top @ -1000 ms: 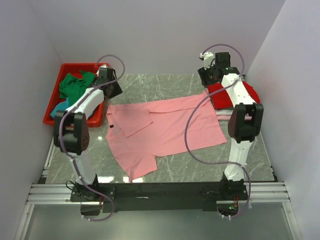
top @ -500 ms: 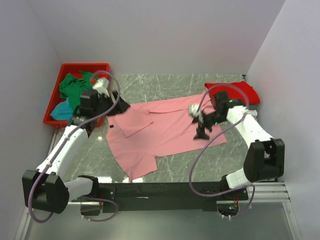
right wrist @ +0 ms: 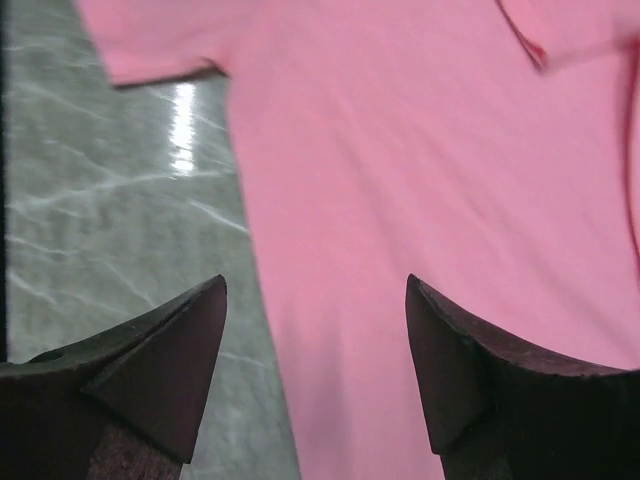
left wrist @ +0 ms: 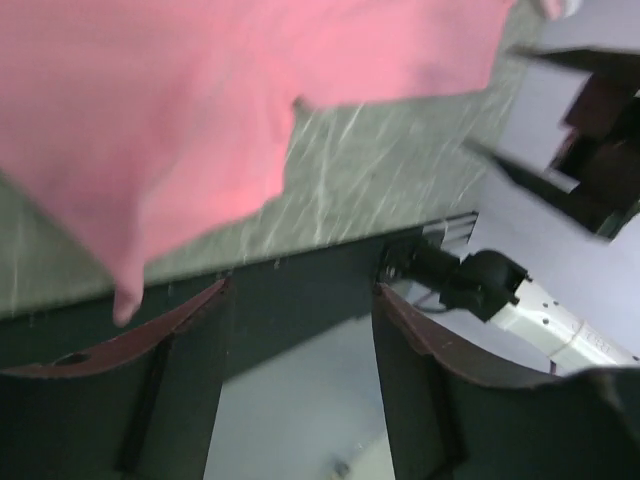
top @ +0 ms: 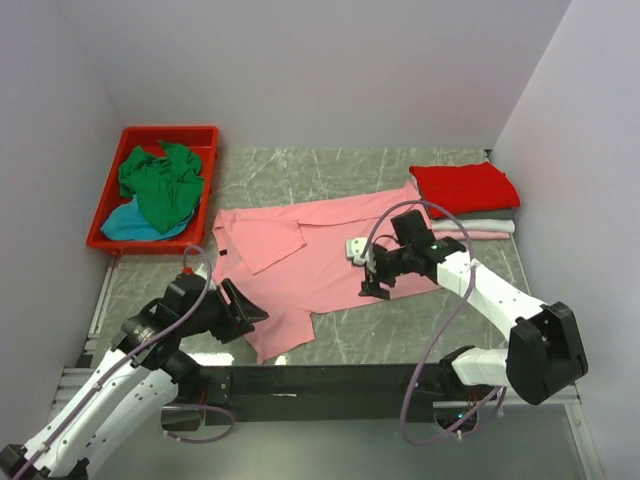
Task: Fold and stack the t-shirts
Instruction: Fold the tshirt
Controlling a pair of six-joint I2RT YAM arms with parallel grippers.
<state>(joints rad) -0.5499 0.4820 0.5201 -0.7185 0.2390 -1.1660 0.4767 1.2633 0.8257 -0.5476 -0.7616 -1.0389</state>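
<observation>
Now both have swung down to the pink shirt [top: 300,265] — left jaws by its near sleeve, right jaws over its near edge — all open, fold grasp next.

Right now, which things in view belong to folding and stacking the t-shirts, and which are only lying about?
Belongs to the job:
salmon pink t-shirt, spread flat
red t-shirt, folded, on pale folded cloth
green t-shirt and teal t-shirt, crumpled

Only there:
red plastic bin, holding the green and teal ones
marble table
</observation>
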